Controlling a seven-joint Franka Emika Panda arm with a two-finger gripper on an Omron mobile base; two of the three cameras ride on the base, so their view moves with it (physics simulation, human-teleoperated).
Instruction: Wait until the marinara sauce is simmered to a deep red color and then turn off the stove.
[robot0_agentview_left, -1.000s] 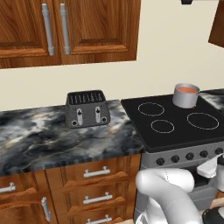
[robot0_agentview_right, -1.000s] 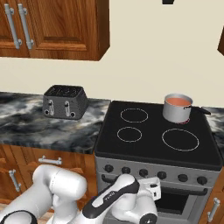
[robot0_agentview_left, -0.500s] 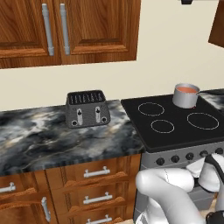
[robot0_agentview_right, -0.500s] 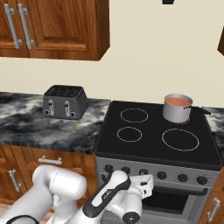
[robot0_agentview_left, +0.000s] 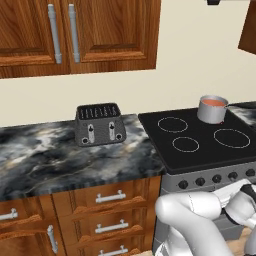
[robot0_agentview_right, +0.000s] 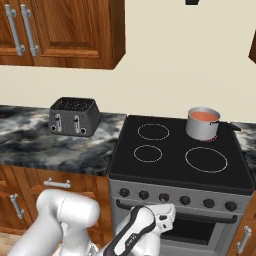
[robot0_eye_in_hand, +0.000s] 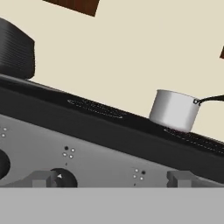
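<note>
The marinara sauce (robot0_agentview_right: 203, 116) looks orange-red in its pan at the back of the stove (robot0_agentview_right: 165, 170), so the arm waits low by the knobs (robot0_agentview_right: 185, 200), and I cannot tell how wide the end effector is

The stove (robot0_agentview_right: 175, 165) keeps three ring burners bare, with only the saucepan (robot0_agentview_right: 202, 124) standing on the far right ring, its handle jutting right, while the toaster (robot0_agentview_right: 73, 116) sits well left on the worktop (robot0_agentview_right: 35, 145), leaving the knob row (robot0_agentview_right: 177, 198) unobstructed.
</note>
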